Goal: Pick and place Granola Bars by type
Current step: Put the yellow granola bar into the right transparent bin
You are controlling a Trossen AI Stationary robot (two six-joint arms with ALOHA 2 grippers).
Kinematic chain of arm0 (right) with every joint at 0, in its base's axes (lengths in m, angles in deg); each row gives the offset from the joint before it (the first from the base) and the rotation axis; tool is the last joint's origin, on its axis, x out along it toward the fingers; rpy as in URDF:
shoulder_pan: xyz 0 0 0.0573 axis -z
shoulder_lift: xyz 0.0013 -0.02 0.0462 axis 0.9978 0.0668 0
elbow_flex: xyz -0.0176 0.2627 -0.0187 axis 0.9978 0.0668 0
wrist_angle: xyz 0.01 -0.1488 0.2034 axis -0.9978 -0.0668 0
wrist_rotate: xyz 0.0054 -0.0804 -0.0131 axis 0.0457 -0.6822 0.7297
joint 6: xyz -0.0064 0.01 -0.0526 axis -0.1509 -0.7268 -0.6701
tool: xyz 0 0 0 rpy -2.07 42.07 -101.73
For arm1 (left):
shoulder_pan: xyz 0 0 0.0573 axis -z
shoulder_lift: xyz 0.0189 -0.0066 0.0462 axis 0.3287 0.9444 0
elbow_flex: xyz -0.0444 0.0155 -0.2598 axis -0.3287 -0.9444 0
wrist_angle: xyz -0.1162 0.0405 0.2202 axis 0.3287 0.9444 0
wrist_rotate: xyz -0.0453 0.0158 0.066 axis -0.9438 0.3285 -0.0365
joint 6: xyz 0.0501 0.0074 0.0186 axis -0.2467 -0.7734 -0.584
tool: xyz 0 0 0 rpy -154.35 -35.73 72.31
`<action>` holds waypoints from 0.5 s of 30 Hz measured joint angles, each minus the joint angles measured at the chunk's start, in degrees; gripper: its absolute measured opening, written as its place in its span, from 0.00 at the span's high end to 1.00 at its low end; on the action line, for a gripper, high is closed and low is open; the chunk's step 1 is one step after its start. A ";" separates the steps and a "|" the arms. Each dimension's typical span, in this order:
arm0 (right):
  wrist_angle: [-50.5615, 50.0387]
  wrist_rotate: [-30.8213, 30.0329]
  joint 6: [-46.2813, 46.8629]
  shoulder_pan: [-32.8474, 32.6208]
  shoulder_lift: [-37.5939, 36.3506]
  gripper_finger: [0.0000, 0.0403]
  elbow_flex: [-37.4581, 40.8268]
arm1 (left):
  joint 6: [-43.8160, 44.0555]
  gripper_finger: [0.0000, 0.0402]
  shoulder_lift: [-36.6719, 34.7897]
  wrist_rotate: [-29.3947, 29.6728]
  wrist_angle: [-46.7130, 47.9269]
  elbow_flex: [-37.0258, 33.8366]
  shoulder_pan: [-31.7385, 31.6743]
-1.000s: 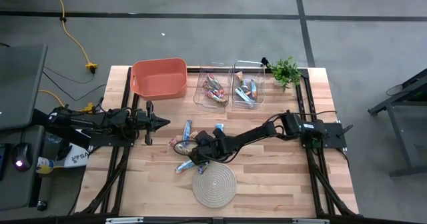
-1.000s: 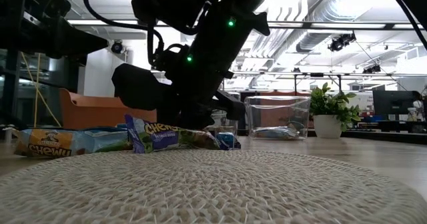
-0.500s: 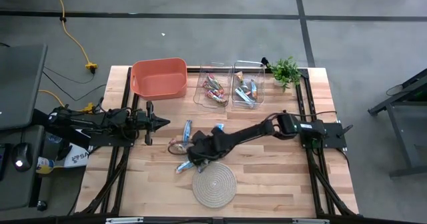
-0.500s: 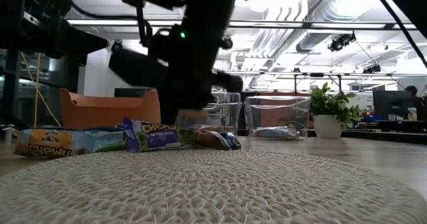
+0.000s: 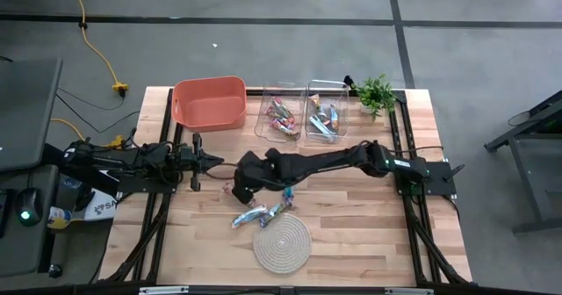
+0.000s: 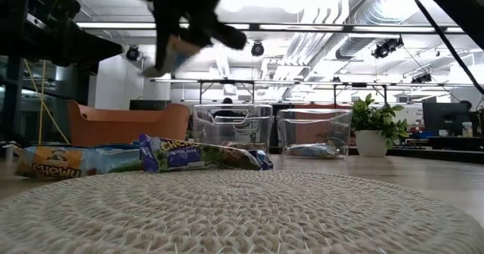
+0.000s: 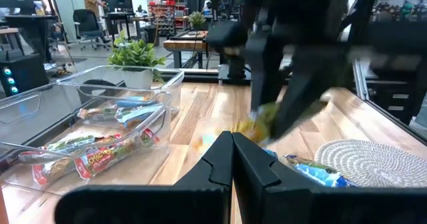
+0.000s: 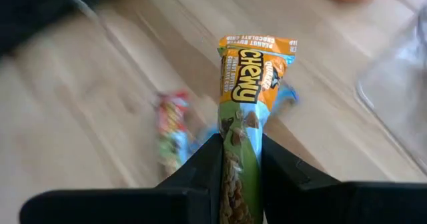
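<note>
I have a bar in hand and I'm in the carry step. My right gripper (image 8: 241, 177) is pinching a green-and-orange Chewy bar (image 8: 244, 111) between its fingers (image 8: 200, 167); the wrapper stands out ahead of the tips with its orange end farthest from them. In the high view the right gripper (image 5: 248, 174) sits over the middle of the counter (image 5: 369, 242), lifted clear of the wood, and in the low view nothing dark touches the surface.

The next move, as I judge it, is to swing this bar toward the far edge of the counter, where the sorting containers stand: an orange bin (image 5: 209, 101) at the far left and two clear bins (image 5: 302, 111) beside it, both already holding bars. From these views I cannot tell which container suits this type, so I'd match the wrapper before letting go, and keep enough height to clear the bin walls.

The loose granola bars (image 5: 255, 212) lie between the gripper and the round rope mat (image 5: 282, 241) near the front edge; in the low view two of them rest end to end just beyond the mat. One more, pinkish, lies blurred on the wood under the held bar.

My left gripper (image 7: 232, 159) waits near the left edge, pointing toward the middle, its fingers pressed together on nothing.
</note>
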 joint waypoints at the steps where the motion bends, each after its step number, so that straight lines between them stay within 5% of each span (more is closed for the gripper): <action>1: 1.03 0.21 -0.75 0.03 -0.32 0.84 -0.39 | 0.00 1.00 0.02 0.00 0.02 -0.02 0.00; 15: 12.35 3.02 -9.54 -0.13 -10.31 0.84 1.91 | 0.00 1.00 0.00 -0.03 0.01 -0.02 -0.01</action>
